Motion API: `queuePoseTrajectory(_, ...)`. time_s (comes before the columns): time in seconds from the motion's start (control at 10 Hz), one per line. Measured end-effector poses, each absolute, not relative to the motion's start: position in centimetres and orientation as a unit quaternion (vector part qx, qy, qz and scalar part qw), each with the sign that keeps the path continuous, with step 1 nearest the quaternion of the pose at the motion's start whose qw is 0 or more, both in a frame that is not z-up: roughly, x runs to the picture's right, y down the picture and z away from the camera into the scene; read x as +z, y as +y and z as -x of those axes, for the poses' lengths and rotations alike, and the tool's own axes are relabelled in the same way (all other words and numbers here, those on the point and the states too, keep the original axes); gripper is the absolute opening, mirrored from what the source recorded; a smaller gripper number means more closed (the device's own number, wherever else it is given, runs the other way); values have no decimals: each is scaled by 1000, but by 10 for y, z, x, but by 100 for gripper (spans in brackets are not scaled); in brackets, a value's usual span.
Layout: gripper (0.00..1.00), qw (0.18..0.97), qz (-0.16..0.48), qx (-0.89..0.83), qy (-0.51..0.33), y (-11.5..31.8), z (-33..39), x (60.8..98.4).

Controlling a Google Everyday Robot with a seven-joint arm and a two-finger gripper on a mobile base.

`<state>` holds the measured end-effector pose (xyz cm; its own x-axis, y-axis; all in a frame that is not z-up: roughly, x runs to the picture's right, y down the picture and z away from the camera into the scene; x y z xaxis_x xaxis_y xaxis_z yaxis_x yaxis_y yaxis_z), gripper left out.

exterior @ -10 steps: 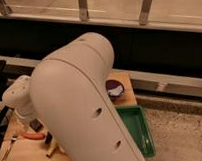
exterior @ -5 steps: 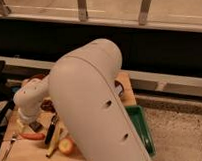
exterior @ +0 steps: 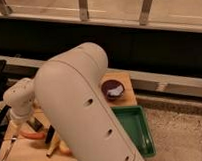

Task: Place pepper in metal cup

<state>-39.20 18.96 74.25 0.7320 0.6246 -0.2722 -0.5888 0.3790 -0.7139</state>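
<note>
The pepper, slim and red-orange, lies on the wooden table at the lower left. My gripper hangs from the white wrist just above the pepper's left end. I cannot tell whether it touches the pepper. No metal cup shows; my big white arm covers the middle of the table.
A dark red bowl with something white in it sits at the table's back right. A green tray lies right of the arm. A fork lies at the front left. A yellow-orange fruit and dark utensils lie by the pepper.
My arm has shifted across the view, uncovering the red bowl. The wrist and gripper now hang close over the pepper.
</note>
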Motion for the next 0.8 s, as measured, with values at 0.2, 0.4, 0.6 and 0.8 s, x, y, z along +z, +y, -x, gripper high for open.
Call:
queuePoseTrajectory(0.2, 62, 831, 425, 358, 2, 199, 387, 740)
queuePoseTrajectory(0.4, 62, 826, 431, 362, 25, 212, 371, 736)
queuePoseTrajectory(0.6, 62, 819, 436, 370, 48, 225, 353, 730)
queuePoseTrajectory(0.8, 62, 811, 437, 383, 72, 234, 333, 726)
